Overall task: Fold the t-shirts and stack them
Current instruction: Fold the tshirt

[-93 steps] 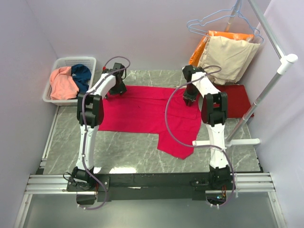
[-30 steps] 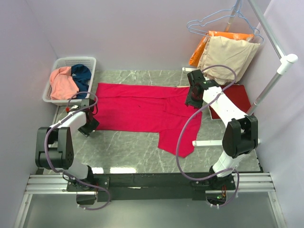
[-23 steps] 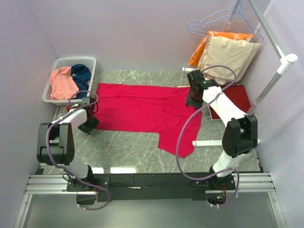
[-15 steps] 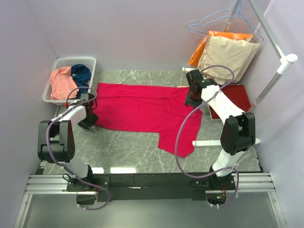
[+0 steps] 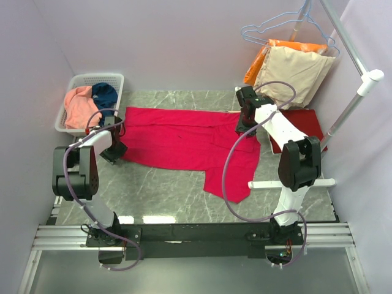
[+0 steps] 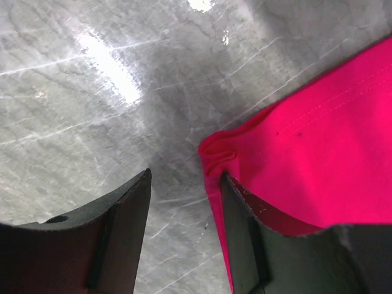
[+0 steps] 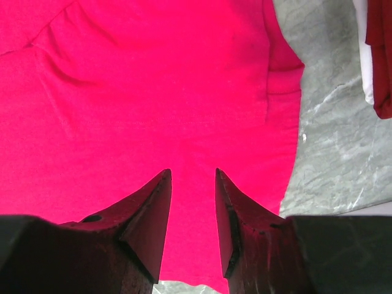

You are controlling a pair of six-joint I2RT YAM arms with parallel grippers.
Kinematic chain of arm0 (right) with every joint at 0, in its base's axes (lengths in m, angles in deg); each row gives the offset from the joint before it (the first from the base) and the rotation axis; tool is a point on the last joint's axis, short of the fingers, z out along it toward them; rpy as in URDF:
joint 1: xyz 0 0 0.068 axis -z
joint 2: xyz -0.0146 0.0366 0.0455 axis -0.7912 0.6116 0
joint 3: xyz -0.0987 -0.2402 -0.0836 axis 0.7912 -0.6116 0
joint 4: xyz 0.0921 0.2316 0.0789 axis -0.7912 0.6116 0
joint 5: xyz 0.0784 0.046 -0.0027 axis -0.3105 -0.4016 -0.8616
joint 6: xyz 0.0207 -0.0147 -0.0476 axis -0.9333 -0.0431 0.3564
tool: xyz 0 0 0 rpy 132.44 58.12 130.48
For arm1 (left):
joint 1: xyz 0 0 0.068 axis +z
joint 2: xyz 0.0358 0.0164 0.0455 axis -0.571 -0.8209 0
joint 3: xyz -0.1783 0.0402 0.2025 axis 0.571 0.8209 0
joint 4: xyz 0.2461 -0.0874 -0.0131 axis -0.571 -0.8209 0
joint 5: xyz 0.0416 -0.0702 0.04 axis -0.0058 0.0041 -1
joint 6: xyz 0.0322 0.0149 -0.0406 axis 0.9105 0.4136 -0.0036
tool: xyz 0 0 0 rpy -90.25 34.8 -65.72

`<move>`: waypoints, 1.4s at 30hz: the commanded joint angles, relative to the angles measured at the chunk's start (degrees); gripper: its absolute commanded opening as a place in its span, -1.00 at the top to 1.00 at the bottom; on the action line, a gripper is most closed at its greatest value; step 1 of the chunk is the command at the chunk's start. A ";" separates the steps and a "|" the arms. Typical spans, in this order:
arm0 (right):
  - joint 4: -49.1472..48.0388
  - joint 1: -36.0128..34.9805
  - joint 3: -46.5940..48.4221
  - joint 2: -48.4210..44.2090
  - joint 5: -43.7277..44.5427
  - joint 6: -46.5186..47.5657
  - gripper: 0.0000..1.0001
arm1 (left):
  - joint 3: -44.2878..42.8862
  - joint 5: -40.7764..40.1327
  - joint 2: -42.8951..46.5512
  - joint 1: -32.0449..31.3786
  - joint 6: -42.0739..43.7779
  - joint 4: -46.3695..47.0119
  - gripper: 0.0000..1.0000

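Observation:
A bright crimson-red t-shirt (image 5: 184,144) lies spread flat across the table. My left gripper (image 5: 115,152) is low at the shirt's near-left corner. In the left wrist view the left gripper (image 6: 184,184) is open, with the bunched corner (image 6: 214,153) just ahead and the cloth's edge running along its right finger (image 6: 242,239). My right gripper (image 5: 244,128) is over the shirt's far right part. The right gripper (image 7: 192,174) is open in the right wrist view, with flat red cloth (image 7: 153,92) under a narrow gap. A darker red t-shirt (image 5: 303,125) lies at the right. Salmon-pink (image 5: 79,107) and teal-blue (image 5: 105,97) t-shirts sit in the basket.
The white basket (image 5: 73,82) stands at the far left corner. A clothes rack pole (image 5: 346,116) with its white foot (image 5: 294,182) stands on the right, holding beige (image 5: 294,73) and orange (image 5: 294,46) garments on wire hangers. Walls close in on the left, back and right.
The left gripper has slid toward the near edge, to the shirt's near-left corner. The right gripper has risen and its jaws have widened a little.

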 commanded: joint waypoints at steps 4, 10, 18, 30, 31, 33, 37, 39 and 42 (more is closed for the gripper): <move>2.09 -0.27 4.05 2.09 1.04 0.78 0.19 | -3.44 1.44 -2.33 0.33 -0.02 1.09 -0.09; 2.79 -0.36 5.46 3.23 0.86 0.43 0.24 | -4.85 2.67 -1.81 0.33 0.25 1.17 0.04; 3.23 -0.45 5.72 4.02 0.86 0.17 0.31 | -3.27 3.02 0.48 0.41 0.60 1.70 0.25; 4.20 -1.42 6.34 4.29 1.30 -0.01 0.37 | -3.71 1.44 2.15 0.33 -0.10 -1.28 0.98; 4.37 -1.50 6.42 4.20 1.21 -0.10 0.37 | -3.62 1.36 2.93 0.33 -0.28 -1.46 0.98; 4.55 -1.77 6.34 3.76 1.04 -0.10 0.38 | -3.18 1.09 4.08 0.24 -0.28 -2.07 0.98; 4.73 -2.47 3.54 1.31 -0.10 0.43 0.37 | -2.21 0.74 9.08 0.15 -0.28 -3.13 0.98; 4.47 -3.17 0.82 -1.84 0.07 0.52 0.32 | -1.51 1.00 10.67 0.15 -0.19 -3.57 0.98; 2.98 -3.96 -6.82 -6.85 -1.32 0.34 0.20 | -0.20 1.62 13.31 -0.02 -0.37 -4.01 0.98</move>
